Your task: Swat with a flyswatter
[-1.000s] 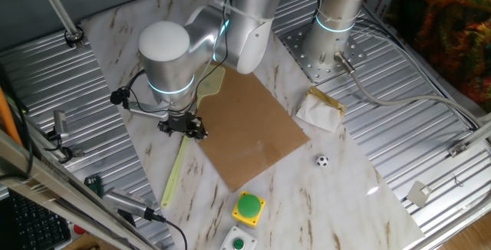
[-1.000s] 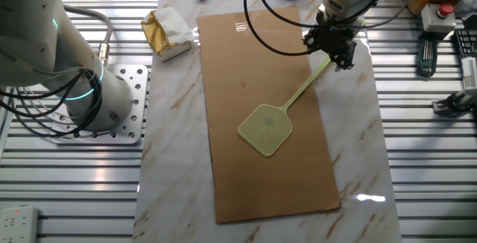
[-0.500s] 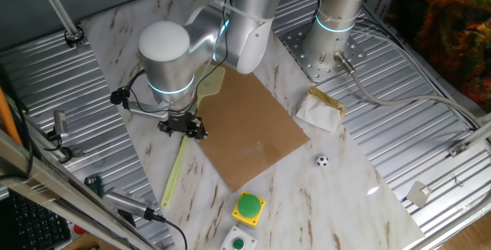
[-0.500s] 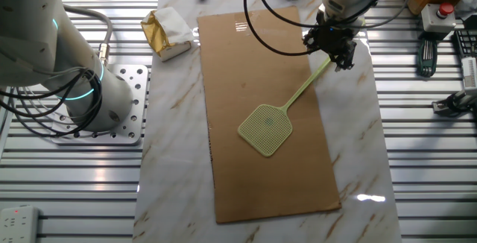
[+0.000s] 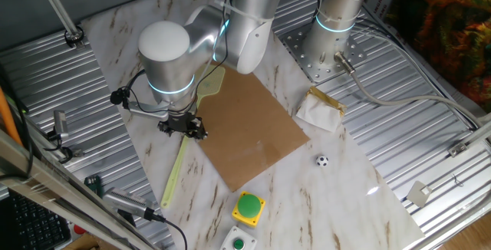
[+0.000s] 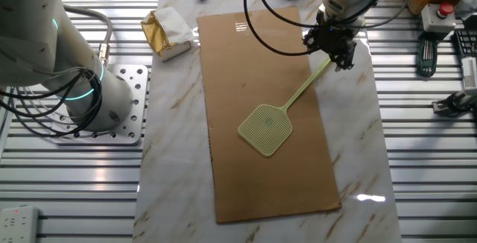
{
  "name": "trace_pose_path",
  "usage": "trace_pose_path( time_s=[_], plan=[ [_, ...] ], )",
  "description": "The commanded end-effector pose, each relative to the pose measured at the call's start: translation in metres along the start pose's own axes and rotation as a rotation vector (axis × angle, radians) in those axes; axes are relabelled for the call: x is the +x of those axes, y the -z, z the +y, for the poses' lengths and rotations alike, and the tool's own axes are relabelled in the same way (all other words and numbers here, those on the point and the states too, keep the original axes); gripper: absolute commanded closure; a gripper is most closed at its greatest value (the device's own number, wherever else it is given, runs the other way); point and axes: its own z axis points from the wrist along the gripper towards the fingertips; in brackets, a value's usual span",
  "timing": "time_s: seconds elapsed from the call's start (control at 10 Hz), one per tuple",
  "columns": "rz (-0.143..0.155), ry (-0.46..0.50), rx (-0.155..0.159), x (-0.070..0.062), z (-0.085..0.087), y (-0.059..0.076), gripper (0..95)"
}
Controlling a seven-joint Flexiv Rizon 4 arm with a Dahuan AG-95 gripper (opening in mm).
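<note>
The pale yellow-green flyswatter (image 6: pixel 266 129) lies flat, its mesh head on the brown board (image 6: pixel 246 86) and its thin handle running off the board's edge onto the marble table. In one fixed view the handle (image 5: pixel 173 175) reaches towards the table's front, and the arm partly hides the head. My gripper (image 6: pixel 332 52) is low over the handle's middle, with a finger on either side of it; it also shows in one fixed view (image 5: pixel 182 126). The black fingers hide the contact, so I cannot tell whether they are closed on the handle.
A round green button on a yellow base (image 5: pixel 249 206) stands near the board's front corner. A small black-and-white ball (image 5: pixel 322 160) and a gold-and-white packet (image 5: pixel 321 110) lie to the right. A second arm's base (image 6: pixel 89 94) stands beside the board.
</note>
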Motion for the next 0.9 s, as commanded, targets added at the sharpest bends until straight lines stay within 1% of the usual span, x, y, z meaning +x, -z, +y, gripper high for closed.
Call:
trace_pose_path(
  time_s=[0.1, 0.3, 0.4, 0.5, 0.6, 0.7, 0.9],
  plan=[
    [0.0, -0.001, 0.0, 0.0, 0.0, 0.0, 19.0],
    [0.0, -0.001, 0.0, 0.0, 0.0, 0.0, 19.0],
    [-0.029, -0.894, -0.018, 0.248, 0.02, 0.114, 57.0],
    [-0.028, -0.942, -0.02, 0.249, 0.023, 0.113, 57.0],
    [-0.026, -0.967, -0.02, 0.25, 0.025, 0.113, 57.0],
    [-0.023, -0.969, -0.02, 0.251, 0.027, 0.112, 57.0],
    [-0.026, -0.967, -0.021, 0.251, 0.027, 0.112, 57.0]
  ],
)
